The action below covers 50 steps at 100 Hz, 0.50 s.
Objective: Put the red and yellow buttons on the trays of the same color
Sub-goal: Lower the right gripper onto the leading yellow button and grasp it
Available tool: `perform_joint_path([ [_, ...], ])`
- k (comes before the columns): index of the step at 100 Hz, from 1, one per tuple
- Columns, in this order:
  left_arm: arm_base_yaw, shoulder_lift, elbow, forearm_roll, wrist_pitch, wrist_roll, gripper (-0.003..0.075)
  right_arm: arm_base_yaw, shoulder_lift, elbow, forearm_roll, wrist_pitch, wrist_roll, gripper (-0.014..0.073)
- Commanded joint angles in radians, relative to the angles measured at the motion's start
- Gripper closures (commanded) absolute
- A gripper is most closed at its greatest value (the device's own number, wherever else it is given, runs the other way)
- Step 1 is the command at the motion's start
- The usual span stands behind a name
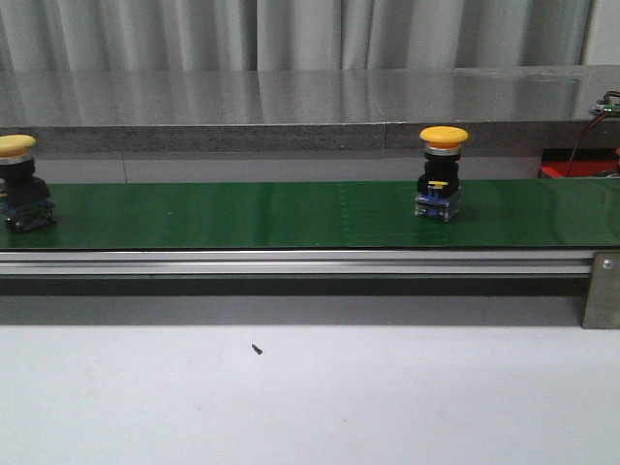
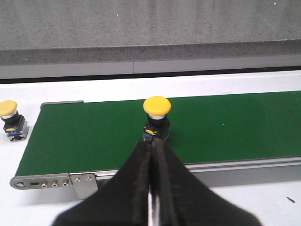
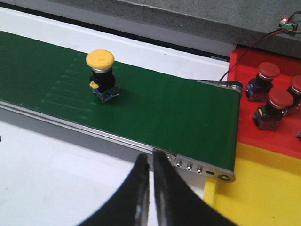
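Red tray (image 3: 273,136) holds four red buttons (image 3: 269,109) (upright, clustered).

The red tray (image 3: 282,136) runs off the right wrist picture's edge; two red buttons are cut there; the yellow tray (image 3: 263,188) is cropped too.

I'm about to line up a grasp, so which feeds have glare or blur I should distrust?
Front view: soft overall, sheen streaks on the green belt, yellow button still readable. Left wrist view: the left gripper is a dark mass hiding the button base. Right wrist view: clearest, button and red tray well lit, right gripper dark.
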Motion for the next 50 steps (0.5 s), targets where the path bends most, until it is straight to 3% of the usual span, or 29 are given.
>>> perform_joint_path([
  [1, -0.01, 0.002, -0.028, -0.01, -0.086, 0.0, 0.074, -0.002, 0.016, -0.048, 0.036, -0.033, 0.002, 0.0353],
  [9, -0.01, 0.002, -0.028, -0.01, -0.089, 0.0, 0.074, -0.002, 0.048, -0.073, 0.036, -0.02, 0.002, 0.0096],
  [16, -0.01, 0.002, -0.028, -0.01, -0.089, 0.0, 0.074, -0.002, 0.093, -0.098, 0.036, -0.009, 0.002, -0.0049],
  [26, -0.01, 0.002, -0.028, -0.01, -0.091, 0.0, 0.0739, -0.002, 0.187, -0.144, 0.036, 0.008, 0.002, -0.0008],
  [50, -0.01, 0.002, -0.028, -0.01, -0.091, 0.0, 0.074, -0.002, 0.464, -0.285, 0.036, 0.018, 0.002, -0.0007],
])
